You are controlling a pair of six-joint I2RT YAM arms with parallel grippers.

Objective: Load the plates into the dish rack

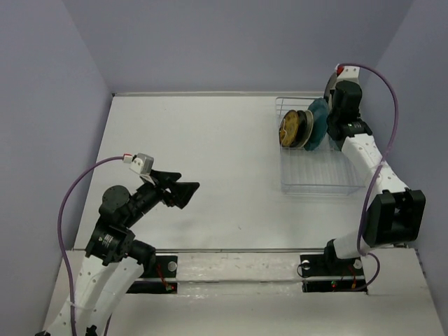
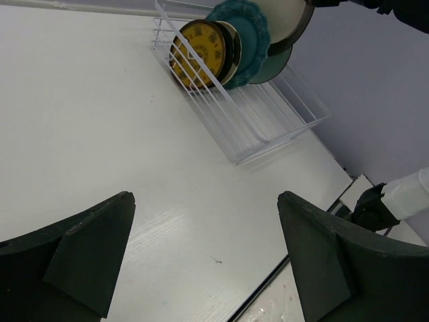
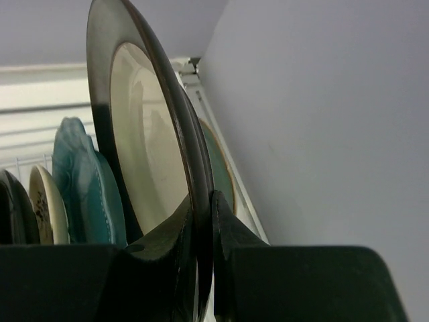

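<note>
- The white table (image 1: 210, 161) fills the scene, with pale walls close around it.
- The right arm (image 1: 371, 161) reaches to the far right corner. The left arm (image 1: 105, 273) is bent low at the near left, well apart from the plates.
- The dish rack (image 1: 322, 178), made of thin clear-white wire, lies on the table at the far right. Its near half holds nothing, and the plates stand bunched at its far end.
- The dark-rimmed cream plate (image 3: 144, 154) stands upright on edge above the far end of the rack. Whether its lower rim sits in a slot I cannot tell.
- The dark teal scalloped plate (image 2: 251, 27) stands just beside it, toward the left.
- A greenish plate (image 3: 218, 168) shows partly behind the cream one, on the wall side.
- The amber patterned plate (image 2: 199, 54) stands upright in the rack as the leftmost one seen from the left wrist, its face toward the open table.
- A tan plate (image 3: 47, 208) and a black plate (image 3: 10, 208) show as slivers past the teal one.
- The right gripper (image 3: 201, 221) is clamped on the cream plate's dark rim, one finger on each face.
- The left gripper (image 2: 204, 198) hovers over bare table with its fingers (image 2: 80, 261) spread wide, holding nothing.
</note>
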